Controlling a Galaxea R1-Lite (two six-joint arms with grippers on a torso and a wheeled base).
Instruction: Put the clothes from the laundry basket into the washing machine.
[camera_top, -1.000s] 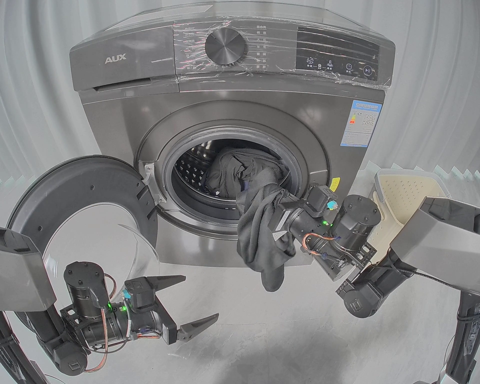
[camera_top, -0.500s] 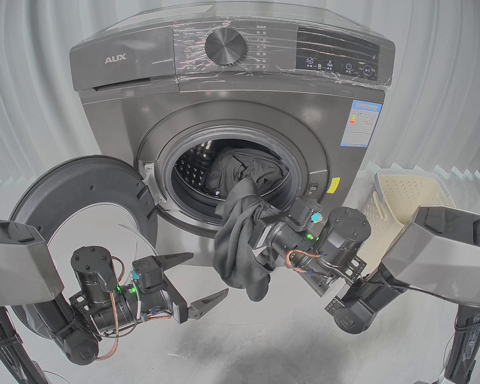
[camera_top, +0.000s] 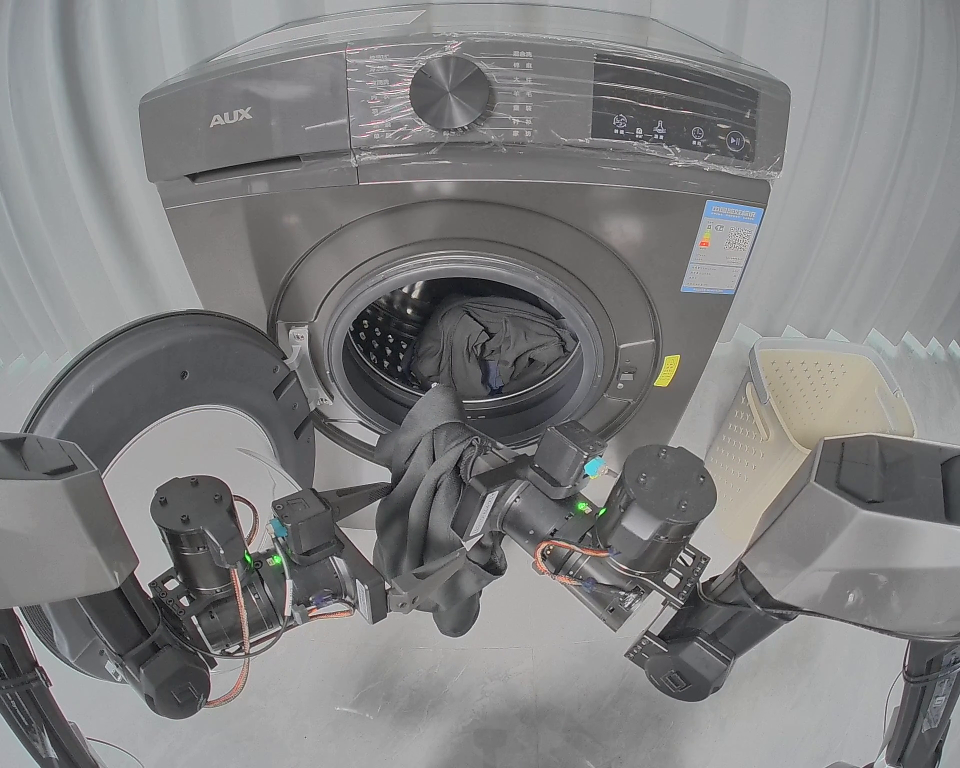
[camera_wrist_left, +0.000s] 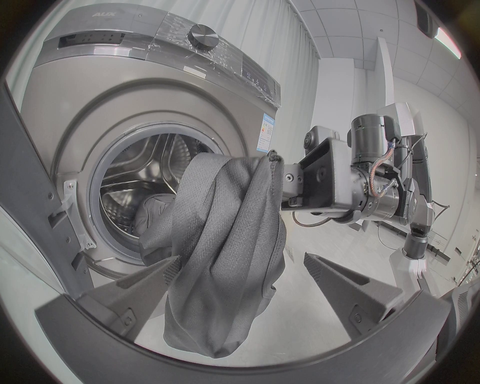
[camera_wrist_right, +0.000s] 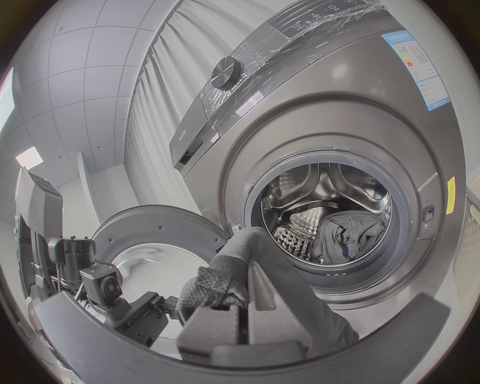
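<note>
Head view puts your right end effector (camera_top: 468, 468) in front of the washing machine (camera_top: 250, 230), just below the lower lip of its round opening. Its fingers are pressed together on a dark grey garment (camera_top: 430, 520), and the right wrist view confirms this: the two fingers (camera_wrist_right: 270, 305) meet with a fold of the cloth pinched between them. Most of the garment hangs down from that grip toward the floor, outside the drum. Its upper end reaches up to the lip of the opening, though you cannot tell whether it rests on it.

Your left end effector (camera_top: 397, 545) is low and to the left of the hanging cloth, with its fingers spread wide and nothing gripped. In the left wrist view the garment (camera_wrist_left: 225, 240) hangs between those open fingers (camera_wrist_left: 145, 287), its edge right at one fingertip.

Inside the drum, another bundle of dark clothes (camera_top: 490, 345) already lies toward the back. The machine's door (camera_top: 150, 370) is swung fully open to the left. The cream laundry basket (camera_top: 800, 400) stands on the floor to the right of the machine, well apart from both end effectors.
</note>
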